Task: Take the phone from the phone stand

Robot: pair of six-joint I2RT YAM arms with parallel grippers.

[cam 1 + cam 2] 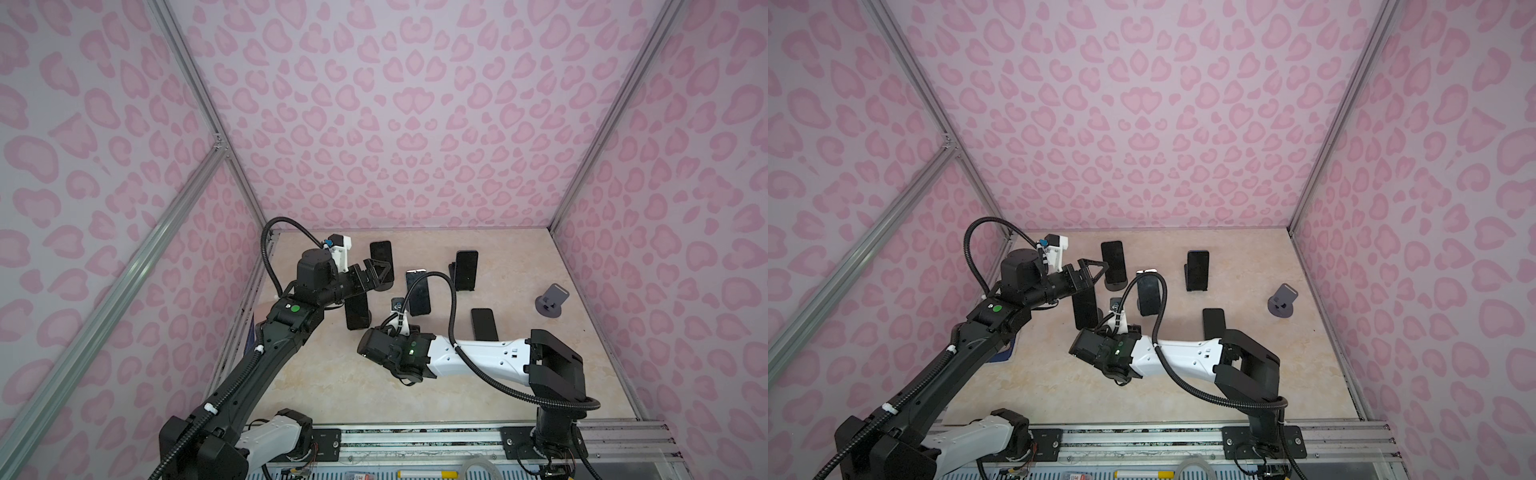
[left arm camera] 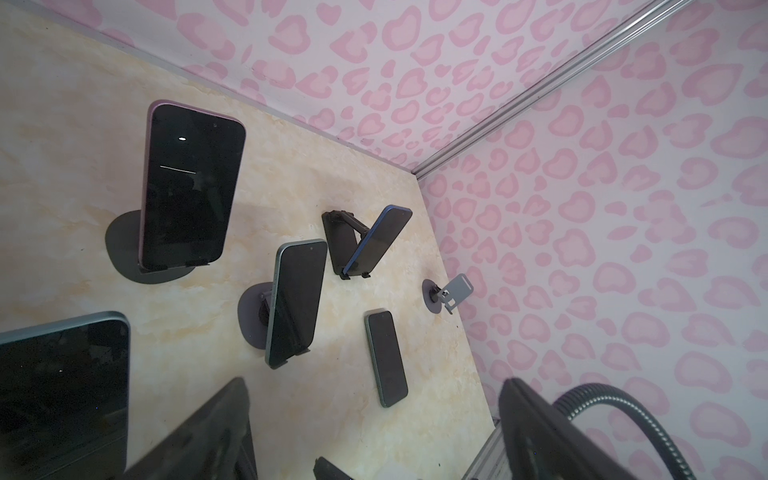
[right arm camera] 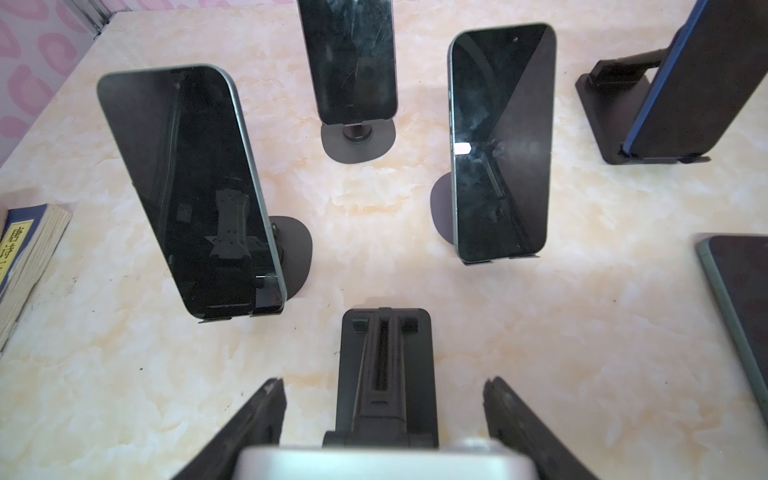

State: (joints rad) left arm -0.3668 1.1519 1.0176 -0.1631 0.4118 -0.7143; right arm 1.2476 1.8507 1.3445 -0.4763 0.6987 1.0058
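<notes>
Pink spotted walls (image 1: 415, 124) enclose a marbled tabletop (image 1: 332, 386), read here with the far wall at twelve o'clock. The left arm (image 1: 249, 365) reaches in from seven o'clock and the right arm (image 1: 482, 353) from five, its forearm lying across toward the middle. The left gripper (image 1: 382, 272) hangs at eleven o'clock with its jaws spread wide, gripping nothing. It is just beside a lilac-edged phone (image 2: 191, 187) that leans on a round-based stand (image 2: 120, 249). The right gripper (image 3: 384, 381) sits near the centre with a finger on either side of the phone (image 3: 382, 463). Only a pale rounded top edge of that phone shows, in the right wrist view. Whether the fingers (image 3: 257, 415) press it or merely flank it I cannot tell. The phone sits at the black folding phone stand (image 3: 386, 345), whose support arm shows beyond it. A teal-edged phone (image 3: 187, 187) stands at nine o'clock, and a green-edged phone (image 3: 498, 141) just past centre toward twelve. A blue-edged phone (image 1: 466, 270) leans at one o'clock on a second folding stand (image 3: 602, 108), and a flat phone (image 1: 484, 324) lies at three. A blue-covered book (image 3: 25, 257) lies at the eight o'clock edge. Farther out at three stands a small grey stand (image 1: 550, 301).
</notes>
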